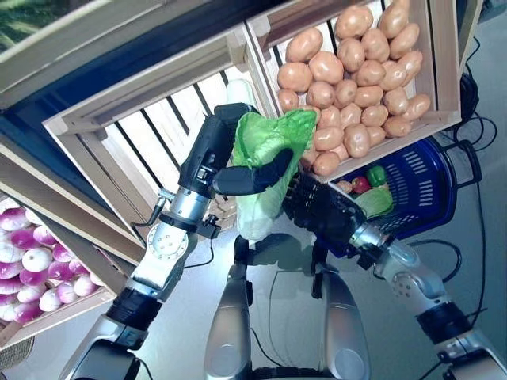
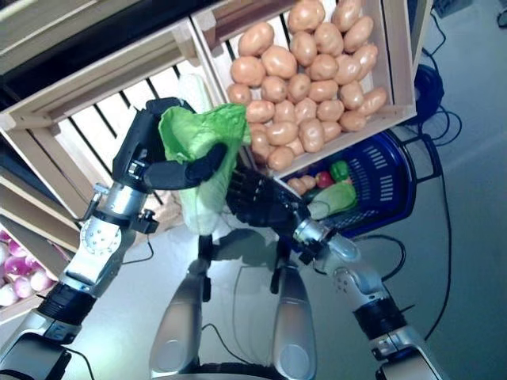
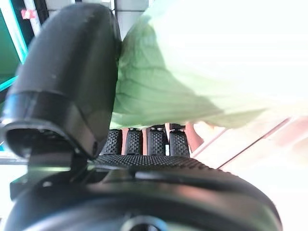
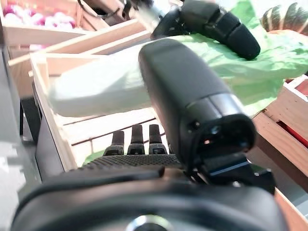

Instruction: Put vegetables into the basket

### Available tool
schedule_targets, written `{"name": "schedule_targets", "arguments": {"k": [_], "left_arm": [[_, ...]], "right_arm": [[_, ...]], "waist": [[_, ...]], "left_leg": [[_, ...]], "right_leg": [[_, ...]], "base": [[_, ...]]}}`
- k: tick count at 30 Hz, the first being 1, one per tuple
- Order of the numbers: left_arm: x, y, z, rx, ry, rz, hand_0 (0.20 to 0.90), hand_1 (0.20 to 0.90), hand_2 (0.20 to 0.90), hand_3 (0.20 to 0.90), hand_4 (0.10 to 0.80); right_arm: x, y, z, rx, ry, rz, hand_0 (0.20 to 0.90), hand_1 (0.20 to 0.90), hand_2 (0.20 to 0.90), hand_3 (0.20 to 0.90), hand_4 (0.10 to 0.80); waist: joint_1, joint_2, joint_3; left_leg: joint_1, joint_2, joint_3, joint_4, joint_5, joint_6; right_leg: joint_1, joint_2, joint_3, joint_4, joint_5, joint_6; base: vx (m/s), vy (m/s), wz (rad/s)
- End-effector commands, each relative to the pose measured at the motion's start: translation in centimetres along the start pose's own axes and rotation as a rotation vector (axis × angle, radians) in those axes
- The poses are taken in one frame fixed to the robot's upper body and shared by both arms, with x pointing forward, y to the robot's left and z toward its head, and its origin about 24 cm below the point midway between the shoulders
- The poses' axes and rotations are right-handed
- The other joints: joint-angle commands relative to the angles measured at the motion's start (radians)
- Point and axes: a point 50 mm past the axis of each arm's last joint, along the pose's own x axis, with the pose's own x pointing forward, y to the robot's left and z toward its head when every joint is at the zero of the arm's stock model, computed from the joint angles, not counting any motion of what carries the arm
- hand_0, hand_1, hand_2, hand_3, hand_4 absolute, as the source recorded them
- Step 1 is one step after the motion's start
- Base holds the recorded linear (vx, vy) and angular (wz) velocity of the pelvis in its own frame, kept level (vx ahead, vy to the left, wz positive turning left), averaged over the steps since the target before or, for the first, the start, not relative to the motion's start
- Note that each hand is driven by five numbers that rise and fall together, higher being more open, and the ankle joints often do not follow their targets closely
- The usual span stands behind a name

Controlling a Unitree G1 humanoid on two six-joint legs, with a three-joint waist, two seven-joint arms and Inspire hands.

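Leafy green cabbage (image 1: 265, 158), pale white stem, seemingly in left hand (image 1: 238, 162)

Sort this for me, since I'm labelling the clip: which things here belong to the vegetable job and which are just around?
Belongs to the job:
- cabbage, gripped by the left hand
- blue basket, already holding some vegetables
- right hand, open beside the cabbage

Just around:
- potatoes in their wooden crate
- empty slatted crate
- purple-white vegetables, lower left

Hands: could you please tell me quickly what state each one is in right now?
Left hand: shut on the cabbage.
Right hand: open, beside the cabbage.
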Motion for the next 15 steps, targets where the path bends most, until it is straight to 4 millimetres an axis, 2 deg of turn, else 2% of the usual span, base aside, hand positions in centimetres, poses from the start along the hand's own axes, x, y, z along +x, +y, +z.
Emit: {"name": "schedule_targets", "arguments": {"k": [1, 7, 15], "left_arm": [[1.6, 0.8, 6.1, -0.054, -0.372, 0.038, 0.3, 0.3, 0.3, 0.3, 0.4], [0.1, 1.2, 5.5, -0.044, -0.329, 0.067, 0.3, 0.3, 0.3, 0.3, 0.4], [-1.7, 2.8, 4.3, -0.024, -0.216, 0.106, 0.3, 0.3, 0.3, 0.3, 0.4]], "right_arm": [[1.1, 2.6, 3.4, 0.026, -0.243, 0.209, 0.9, 0.9, 0.9, 0.9, 0.8], [-0.7, 2.7, 1.7, 0.077, -0.221, 0.235, 0.9, 0.9, 0.9, 0.9, 0.8], [-3.0, 1.9, 0.3, 0.138, -0.2, 0.151, 0.9, 0.9, 0.9, 0.9, 0.8]], "waist": [[-0.001, -0.036, -0.026], [0.005, -0.033, -0.086], [0.008, -0.034, -0.181]], "left_leg": [[-0.026, -0.079, 0.045, 0.028, -0.001, 0.046], [0.054, -0.074, 0.031, -0.062, 0.012, 0.046], [0.158, -0.064, 0.014, -0.15, 0.016, 0.038]], "right_leg": [[0.194, 0.069, -0.076, -0.194, 0.044, -0.074], [0.266, 0.058, -0.087, -0.247, 0.05, -0.061], [0.363, 0.055, -0.099, -0.307, 0.047, -0.052]], "base": [[0.08, 0.039, -0.03], [0.105, 0.021, 0.0], [0.134, 0.014, 0.05]]}}
